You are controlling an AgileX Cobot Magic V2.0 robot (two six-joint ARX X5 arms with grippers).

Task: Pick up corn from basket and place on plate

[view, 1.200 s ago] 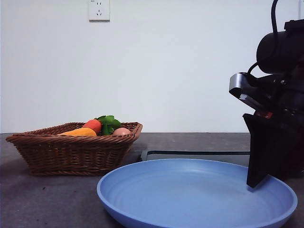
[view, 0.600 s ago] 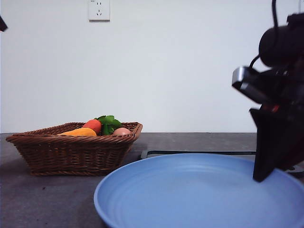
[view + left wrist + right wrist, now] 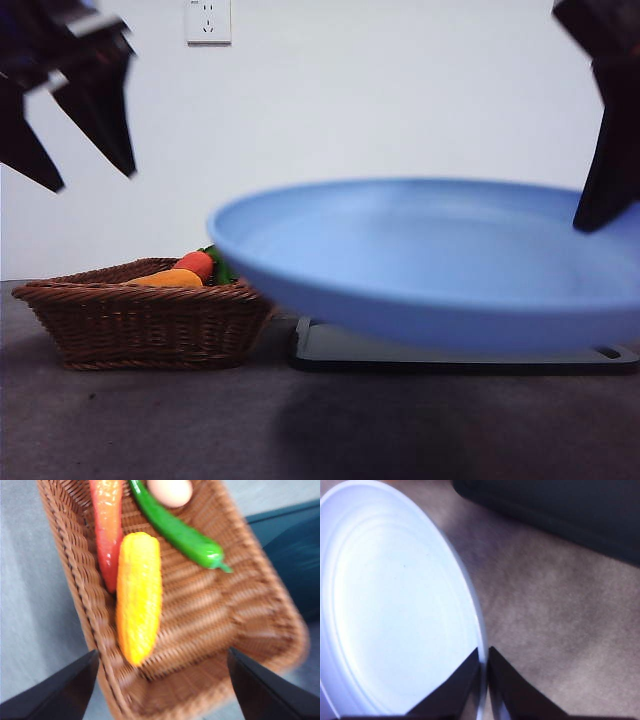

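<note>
Plate (image 3: 430, 270) is now lifted clear of the tabletop (image 3: 150, 420), clamped at its rim by the right gripper (image 3: 483, 660); a second ago it lay flat. Basket (image 3: 210, 620) is unmoved beside the black tray (image 3: 450, 355). Left gripper (image 3: 70, 110) has come in above the basket, jaws wide apart, nothing held. Corn (image 3: 139, 596) lies in the basket touching the carrot (image 3: 106, 525), near a green pepper (image 3: 175, 527) and an egg (image 3: 170, 491). Pick is judged imminent; the raised plate may be meant to receive the corn.
</note>
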